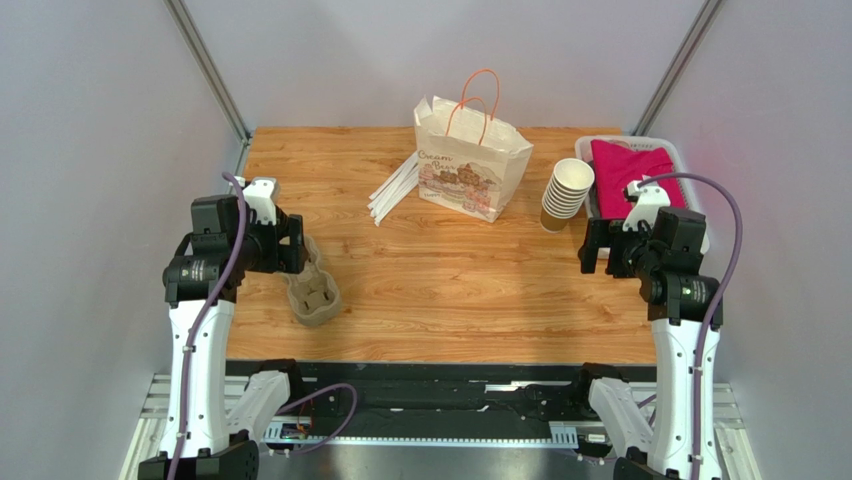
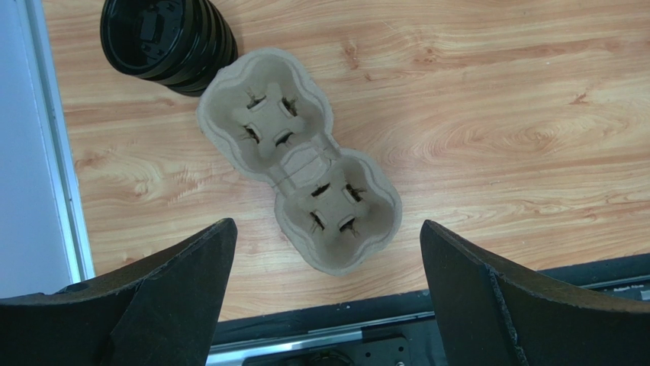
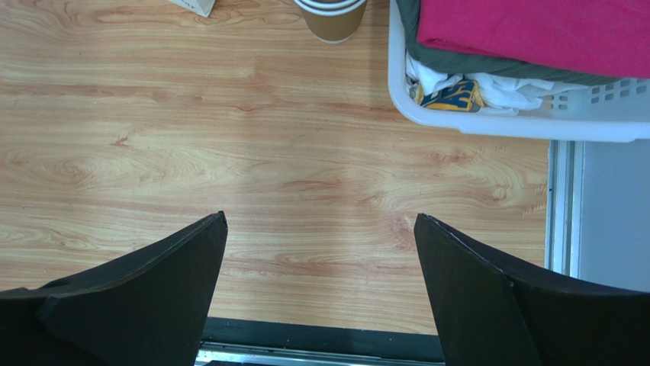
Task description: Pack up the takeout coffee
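The left gripper (image 2: 324,222) is being held wide open over the lower left of the table (image 1: 450,290), with nothing being gripped between its black fingers (image 2: 175,290). Directly beneath it, in the centre of the left wrist view, a grey-brown pulp cup tray (image 2: 301,156) with two sockets is being shown lying flat on the wood, slanted from upper left to lower right. A stack of black lids (image 2: 168,42) is being shown at the upper left of that view, just beside the tray's upper end.

The right gripper (image 3: 320,217) is likewise being held fully spread, over bare wood at the right of the table, and nothing is being gripped between its fingers (image 3: 145,290). At the upper right of the right wrist view, a pink cloth (image 3: 534,30) and other folded fabric are being held in a white basket (image 3: 488,122).

At the top centre of the overhead view, a printed paper bag (image 1: 470,165) with orange handles is being shown upright. White wrapped sticks (image 1: 395,187) are lying just to its left. A tilted stack of lidless brown cups (image 1: 567,190) is standing to its right, beside the basket.

Where the takeout coffee is cannot be told from these views.
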Motion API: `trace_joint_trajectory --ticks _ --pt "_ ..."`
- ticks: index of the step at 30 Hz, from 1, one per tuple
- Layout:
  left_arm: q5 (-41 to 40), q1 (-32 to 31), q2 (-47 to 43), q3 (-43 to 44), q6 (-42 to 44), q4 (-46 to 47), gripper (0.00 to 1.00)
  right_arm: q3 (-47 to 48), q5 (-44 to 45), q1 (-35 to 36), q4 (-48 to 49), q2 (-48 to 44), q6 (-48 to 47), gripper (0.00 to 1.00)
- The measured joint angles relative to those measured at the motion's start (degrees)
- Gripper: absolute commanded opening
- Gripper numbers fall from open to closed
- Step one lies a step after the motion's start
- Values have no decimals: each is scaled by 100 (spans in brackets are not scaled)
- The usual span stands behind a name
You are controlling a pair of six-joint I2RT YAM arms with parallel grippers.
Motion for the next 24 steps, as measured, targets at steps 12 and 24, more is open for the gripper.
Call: trace_joint_trajectory --ticks 12,24 --pt "-505 0 361 811 -560 -13 99 1692 111 0 -92 1510 79 100" --pt "-564 0 -114 671 -527 358 99 2992 15 0 -37 2841 -63 100"
